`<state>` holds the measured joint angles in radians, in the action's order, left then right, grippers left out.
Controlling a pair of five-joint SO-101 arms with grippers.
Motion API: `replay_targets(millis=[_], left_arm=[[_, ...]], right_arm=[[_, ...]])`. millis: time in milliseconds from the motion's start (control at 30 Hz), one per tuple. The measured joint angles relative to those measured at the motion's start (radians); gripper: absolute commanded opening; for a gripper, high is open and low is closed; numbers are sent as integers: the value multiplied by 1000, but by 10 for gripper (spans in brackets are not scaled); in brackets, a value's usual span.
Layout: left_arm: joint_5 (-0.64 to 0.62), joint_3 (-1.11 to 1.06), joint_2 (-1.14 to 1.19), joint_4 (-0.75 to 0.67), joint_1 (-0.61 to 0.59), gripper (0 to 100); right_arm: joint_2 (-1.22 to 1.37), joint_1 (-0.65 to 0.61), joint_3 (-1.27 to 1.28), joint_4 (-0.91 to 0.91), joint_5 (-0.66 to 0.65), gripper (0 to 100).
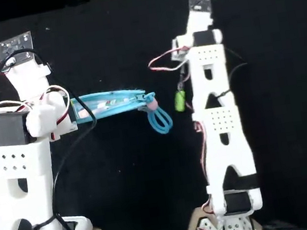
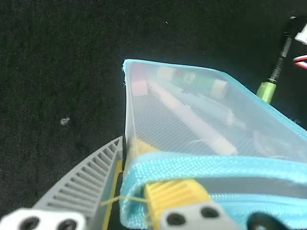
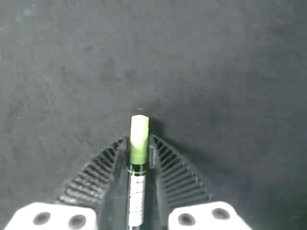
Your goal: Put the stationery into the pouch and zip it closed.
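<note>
Pouch (image 1: 111, 104) is hanging pinched at one end in my left gripper (image 2: 130, 158), stretching away from it toward the right gripper (image 3: 139, 146), with stationery (image 2: 192, 117) showing through the mesh. I am clamping a green-capped pen (image 3: 139, 132) in the right gripper, its cap sticking out past the fingertips.

From the high view, the black table (image 1: 126, 200) soaks up the light and stays dark, while the white arms (image 1: 212, 83) come out very bright, nearly washed out. In the left wrist view, light passes through the mesh pouch (image 2: 192, 120), which glows pale. In the right wrist view the table is evenly lit and grey. The marker (image 3: 139, 136) and fingers (image 3: 175, 167) cast a soft shadow on it.
</note>
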<state>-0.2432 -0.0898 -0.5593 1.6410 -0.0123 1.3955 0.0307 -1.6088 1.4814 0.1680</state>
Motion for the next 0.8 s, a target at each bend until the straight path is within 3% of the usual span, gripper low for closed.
replay_targets(millis=[300,533,733,800], left_arm=[[0,0,0,0,0,30],[0,0,0,0,0,30],[0,0,0,0,0,30],[0,0,0,0,0,30]], right_arm=[[-135,29,0,230,-316,11],[-138,31,77,253,-477,22],[-138,35,207,255,-485,244],[-138,44,219,255,-503,254]])
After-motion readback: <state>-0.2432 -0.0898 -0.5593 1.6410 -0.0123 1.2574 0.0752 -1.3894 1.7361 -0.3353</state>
